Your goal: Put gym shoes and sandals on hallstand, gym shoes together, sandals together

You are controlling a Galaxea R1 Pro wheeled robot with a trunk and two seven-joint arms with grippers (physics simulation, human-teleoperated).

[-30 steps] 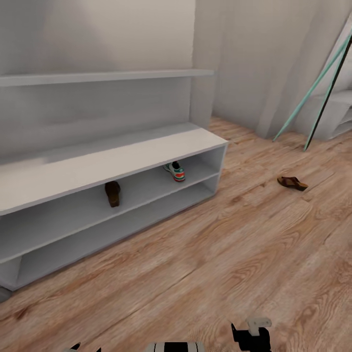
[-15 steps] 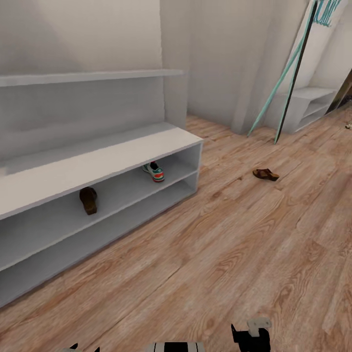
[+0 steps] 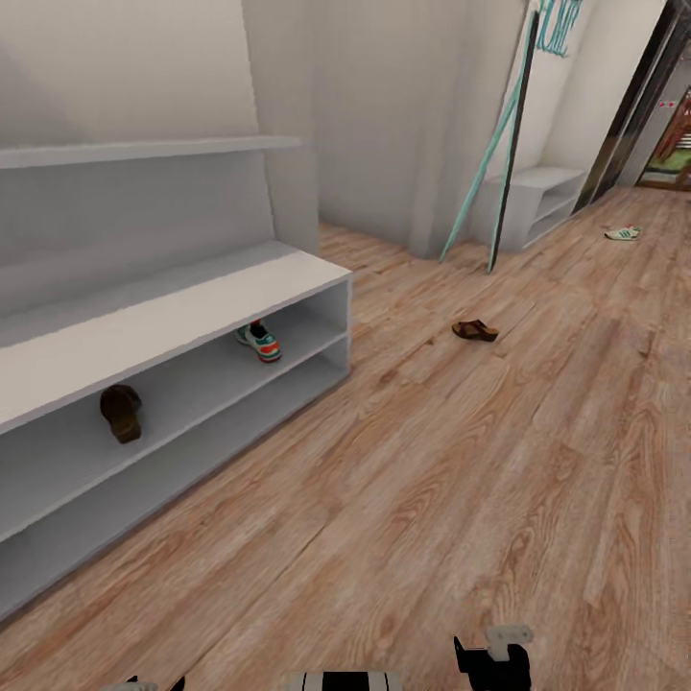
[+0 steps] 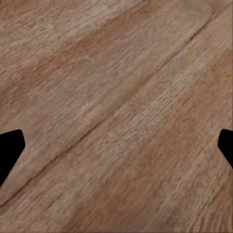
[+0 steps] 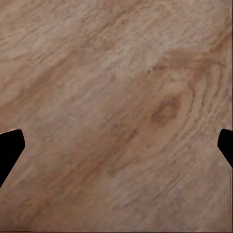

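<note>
The light-grey hallstand [image 3: 173, 321] stands at the left of the head view. In its upper slot lie one dark-brown sandal [image 3: 121, 412] and one gym shoe [image 3: 260, 342], well apart from each other. The other sandal [image 3: 475, 330] lies on the corridor floor [image 3: 432, 480] in the middle distance. Far off at the right, the second gym shoe [image 3: 622, 233] rests on the floor. My left gripper [image 4: 116, 150] is open over bare planks, with nothing between its fingertips. My right gripper [image 5: 116, 150] is likewise open over bare floor.
A white two-shelf bench [image 3: 537, 203] stands against the far wall. A teal pole and a dark pole [image 3: 507, 144] lean beside it. A doorway [image 3: 662, 115] opens at the far right. Part of my right arm [image 3: 494, 657] shows at the bottom edge.
The camera has swung to the right, so the whole picture slid left. The far gym shoe and the doorway came into view. None of the shoes moved.
</note>
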